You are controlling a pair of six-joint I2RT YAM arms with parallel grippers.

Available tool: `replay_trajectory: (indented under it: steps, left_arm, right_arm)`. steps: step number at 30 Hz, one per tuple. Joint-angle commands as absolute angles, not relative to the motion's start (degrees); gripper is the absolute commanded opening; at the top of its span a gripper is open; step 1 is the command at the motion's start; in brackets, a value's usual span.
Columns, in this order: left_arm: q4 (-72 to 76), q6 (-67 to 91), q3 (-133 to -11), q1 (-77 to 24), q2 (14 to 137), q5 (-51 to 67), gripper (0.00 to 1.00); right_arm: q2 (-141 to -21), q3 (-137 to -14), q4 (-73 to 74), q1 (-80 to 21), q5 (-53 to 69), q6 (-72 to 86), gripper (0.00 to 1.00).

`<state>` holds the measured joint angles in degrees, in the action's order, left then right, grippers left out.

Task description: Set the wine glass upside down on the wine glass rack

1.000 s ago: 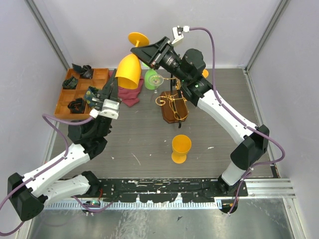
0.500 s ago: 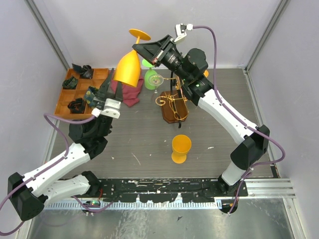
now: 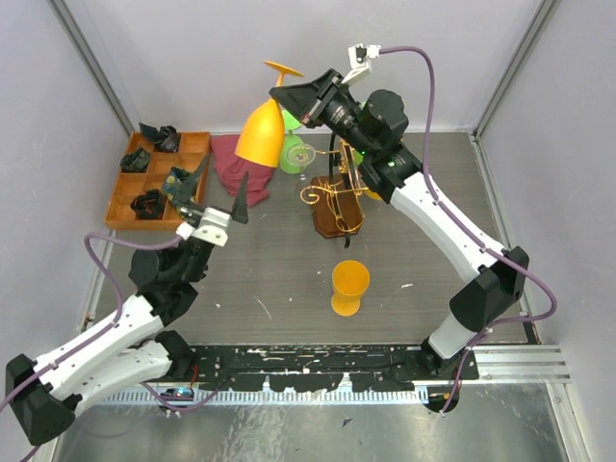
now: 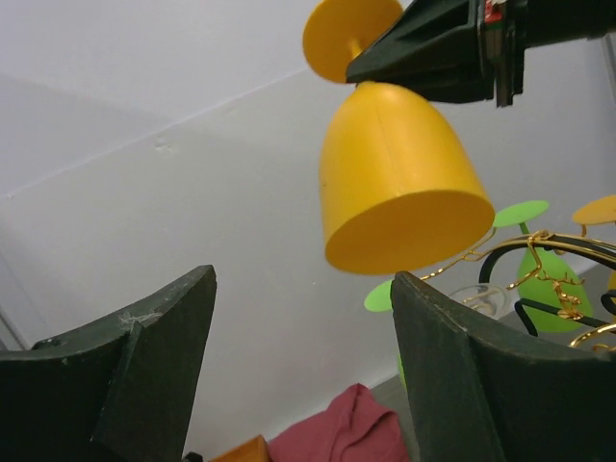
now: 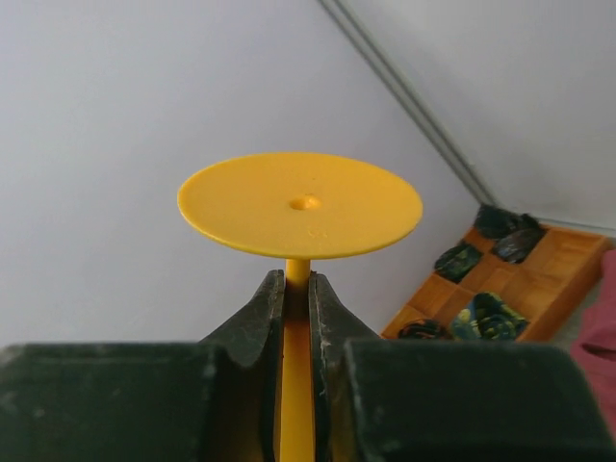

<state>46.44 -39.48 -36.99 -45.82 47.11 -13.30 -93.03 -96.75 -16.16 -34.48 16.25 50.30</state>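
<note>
Orange wine glass inverted, right tool high

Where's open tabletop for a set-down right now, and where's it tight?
Free: the strip between the left arm and the loose orange glass; also the far-right corner beyond the right arm. Crowded: far centre, where the wine glass rack, green glass and red cloth bunch up beside the tray.

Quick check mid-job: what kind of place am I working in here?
Probably a lab robot test cell, not a home: plain pale panel walls, a slotted metal mounting rail, and staged props like the wine glass rack.
</note>
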Motion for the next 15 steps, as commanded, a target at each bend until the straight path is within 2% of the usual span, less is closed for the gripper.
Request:
replay_trajectory:
  steps: [1,5,10,12,15]
  left_arm:
    - [44.65,-32.28,-33.26,-45.9,41.77,-18.34,0.8]
    - [42.21,-30.9,-33.77,-45.83,39.67,-24.18,0.84]
    - [33.69,-29.44,-40.04,-45.68,41.69,-28.64,0.87]
    - [30.27,-26.29,-43.07,-45.0,43.61,-30.71,0.93]
    - [20.67,-16.72,-49.22,-40.76,47.11,-31.62,0.95]
  right_arm:
    - [-86.13,-97.14,-13.05,-33.93,12.06,37.34,0.01]
    - [-80.74,-91.49,-10.65,-33.93,11.98,27.34,0.01]
    - [-70.41,-79.48,-8.72,-33.97,11.88,17.92,0.01]
    - [-66.93,-75.13,-6.06,-33.93,11.39,13.44,0.01]
    - [-61.18,-68.28,-4.07,-34.0,10.17,6.8,0.01]
